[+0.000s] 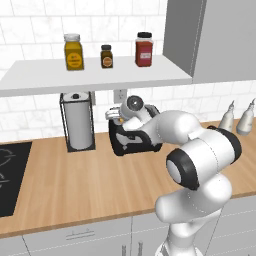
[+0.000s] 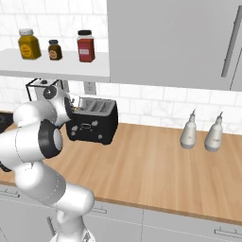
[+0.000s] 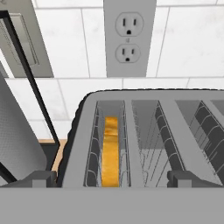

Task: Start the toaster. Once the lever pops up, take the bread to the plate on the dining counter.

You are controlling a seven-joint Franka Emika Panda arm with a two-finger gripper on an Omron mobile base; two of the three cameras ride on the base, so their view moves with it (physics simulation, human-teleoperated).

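Observation:
The black toaster [image 1: 131, 142] [image 2: 92, 125] stands at the back of the wood counter, against the tiled wall. From above, its grey slotted top [image 3: 144, 140] fills the hand view. The bread [image 3: 110, 151], a golden-orange slice, sits on edge deep in the leftmost slot. My gripper [image 3: 112, 181] hovers just over the toaster's near edge and is open, with one dark fingertip [image 3: 37, 178] left of the bread slot and the other far to the right. Nothing is between them. The hand [image 1: 131, 107] hangs over the toaster's left end. The plate and the dining counter are out of view.
A paper towel roll in a black wire holder [image 1: 78, 125] stands close to the toaster's left. A wall outlet [image 3: 128, 37] is behind it. A shelf [image 1: 95, 75] with three jars hangs above. Two grey bottles [image 2: 201, 133] stand to the right, and a black cooktop [image 1: 10, 175] lies far left.

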